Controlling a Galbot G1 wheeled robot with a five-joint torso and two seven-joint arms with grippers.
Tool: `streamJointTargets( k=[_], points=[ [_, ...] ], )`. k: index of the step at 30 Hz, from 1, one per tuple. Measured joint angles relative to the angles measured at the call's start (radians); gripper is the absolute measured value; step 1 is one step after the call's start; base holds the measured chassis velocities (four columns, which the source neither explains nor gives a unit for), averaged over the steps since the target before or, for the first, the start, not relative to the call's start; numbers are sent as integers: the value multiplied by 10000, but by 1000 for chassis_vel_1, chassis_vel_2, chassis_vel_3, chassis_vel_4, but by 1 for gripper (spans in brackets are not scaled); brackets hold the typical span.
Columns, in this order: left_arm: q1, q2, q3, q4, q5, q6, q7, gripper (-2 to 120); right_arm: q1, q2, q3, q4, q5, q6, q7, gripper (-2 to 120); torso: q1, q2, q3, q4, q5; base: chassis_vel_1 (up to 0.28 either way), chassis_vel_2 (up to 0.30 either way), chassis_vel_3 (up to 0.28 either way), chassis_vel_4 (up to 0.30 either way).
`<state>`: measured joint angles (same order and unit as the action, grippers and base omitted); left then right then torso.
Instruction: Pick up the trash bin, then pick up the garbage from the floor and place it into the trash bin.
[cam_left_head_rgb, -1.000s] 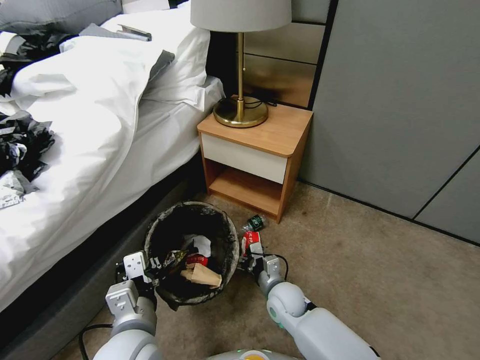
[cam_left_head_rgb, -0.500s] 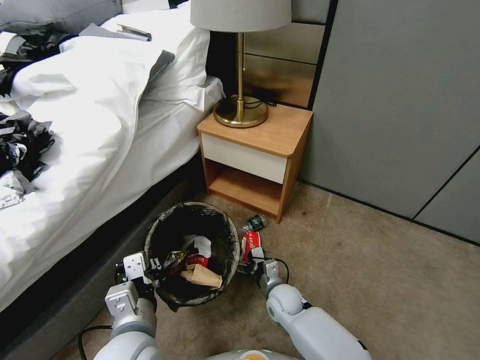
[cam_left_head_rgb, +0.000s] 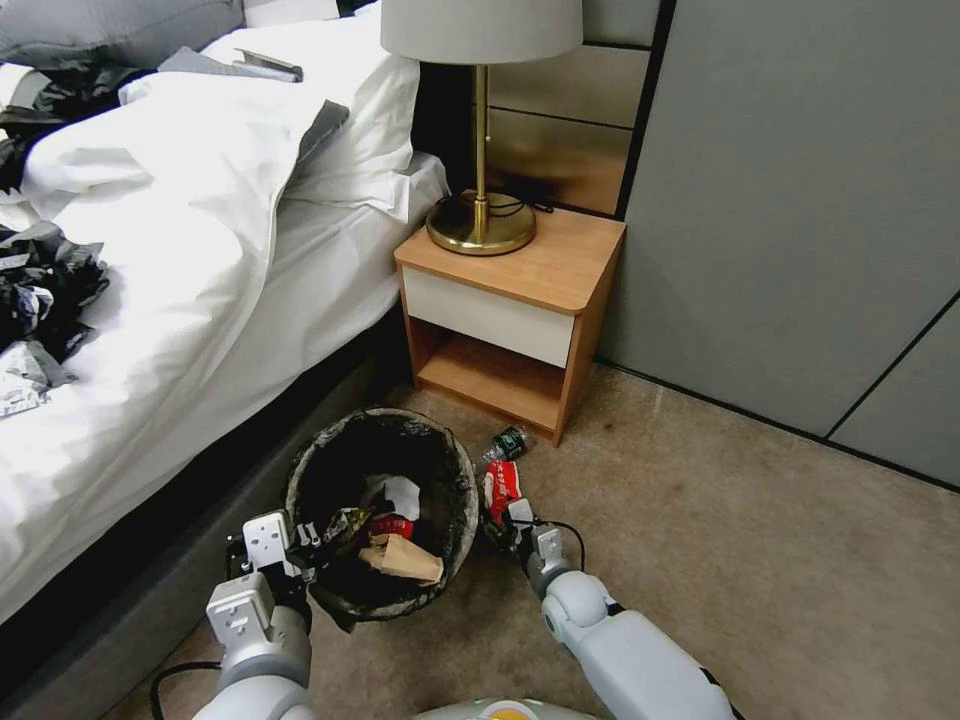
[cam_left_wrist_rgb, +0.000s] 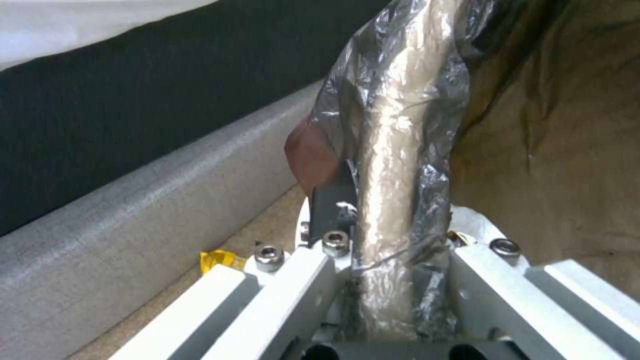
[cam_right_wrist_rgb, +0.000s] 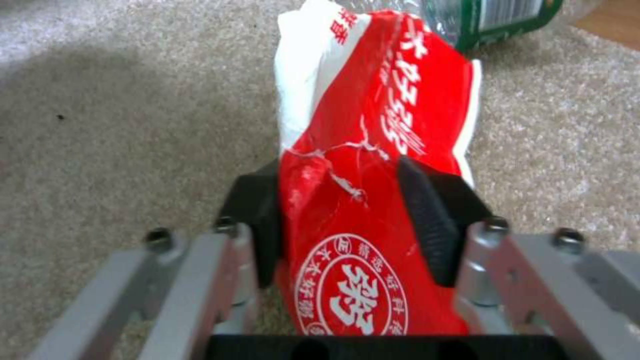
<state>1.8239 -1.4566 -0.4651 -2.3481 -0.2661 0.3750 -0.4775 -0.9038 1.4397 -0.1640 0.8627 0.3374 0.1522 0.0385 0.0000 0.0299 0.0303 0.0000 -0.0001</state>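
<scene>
The trash bin (cam_left_head_rgb: 455, 470), its dark liner around the rim, stands on the carpet between the bed and the nightstand. My left gripper (cam_left_head_rgb: 300, 548) is shut on its near rim; in the left wrist view the gripper (cam_left_wrist_rgb: 373, 200) pinches the liner-covered rim (cam_left_wrist_rgb: 393, 125). Inside the bin lie a brown paper scrap (cam_left_head_rgb: 405, 560), a white tissue (cam_left_head_rgb: 402, 492) and a red wrapper (cam_left_head_rgb: 392, 522). To the bin's right, my right gripper (cam_left_head_rgb: 508, 512) is closing on a red-and-white snack wrapper (cam_left_head_rgb: 500, 482) on the floor, its pads (cam_right_wrist_rgb: 427, 215) pressing the wrapper (cam_right_wrist_rgb: 373, 150). A green-labelled bottle (cam_left_head_rgb: 510, 441) lies just beyond.
A wooden nightstand (cam_left_head_rgb: 520, 260) with a brass lamp (cam_left_head_rgb: 481, 222) stands behind the bin. The bed (cam_left_head_rgb: 180, 260) runs along the left, with black and silver wrappers (cam_left_head_rgb: 40, 290) on it. A yellow scrap (cam_left_wrist_rgb: 220, 259) lies by the bed base. Open carpet (cam_left_head_rgb: 760, 560) spreads right.
The bin and my left gripper have come slightly toward me. My right arm has shifted a little, its gripper staying at the snack wrapper.
</scene>
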Motion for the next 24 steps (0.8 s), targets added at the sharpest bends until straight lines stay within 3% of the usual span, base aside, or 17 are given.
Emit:
streamJointTargets(
  k=[9, 11, 19, 24],
  points=[
    [58, -12, 0, -52, 47, -28, 13, 0, 20, 60, 29, -111, -58, 84, -25, 12, 0, 3, 0, 0, 0, 0, 0, 0, 0],
    [64, -18, 9, -64, 56, -33, 15, 0, -13, 33, 39, -63, -60, 100, -26, 1, 0, 2, 0, 1, 1, 0, 0, 0, 0],
    [60, -14, 20, -90, 61, -40, 23, 0, -138, -122, 127, 251, -56, 148, 25, 0, 0, 2, 0, 2, 2, 0, 0, 0, 0],
    [-10, 29, 45, -60, 55, -42, 27, 0, -578, -441, 329, 1309, 231, 156, 305, 0, 0, 2, 1, 0, 2, 0, 0, 0, 0]
  ],
)
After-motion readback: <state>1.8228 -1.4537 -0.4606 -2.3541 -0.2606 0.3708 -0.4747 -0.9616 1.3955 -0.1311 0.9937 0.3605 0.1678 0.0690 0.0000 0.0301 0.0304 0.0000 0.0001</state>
